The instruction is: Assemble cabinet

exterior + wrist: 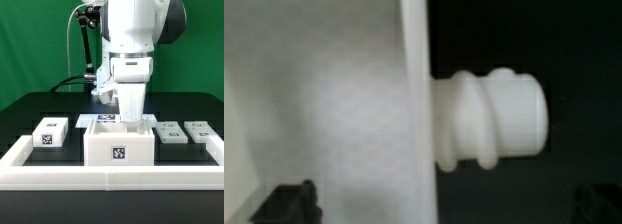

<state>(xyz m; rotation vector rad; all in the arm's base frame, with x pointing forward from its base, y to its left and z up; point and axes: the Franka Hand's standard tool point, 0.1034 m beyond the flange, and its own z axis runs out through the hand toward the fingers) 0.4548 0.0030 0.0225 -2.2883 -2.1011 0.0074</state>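
Note:
The cabinet (118, 141), a white box with a marker tag on its front face, stands at the middle of the table. My gripper (129, 116) reaches straight down at the cabinet's open top, and its tips are hidden by the box wall. In the wrist view a white panel (331, 100) fills one side, with a ribbed white round knob (494, 118) sticking out from its edge. My gripper (446, 205) shows two dark fingertips (288, 202) set far apart with nothing gripped between them, so it is open.
A small white tagged block (50, 132) lies at the exterior view's left of the cabinet. Two flat white tagged pieces (171, 133) (200, 130) lie at its right. A long white rail (110, 178) edges the table's front and sides.

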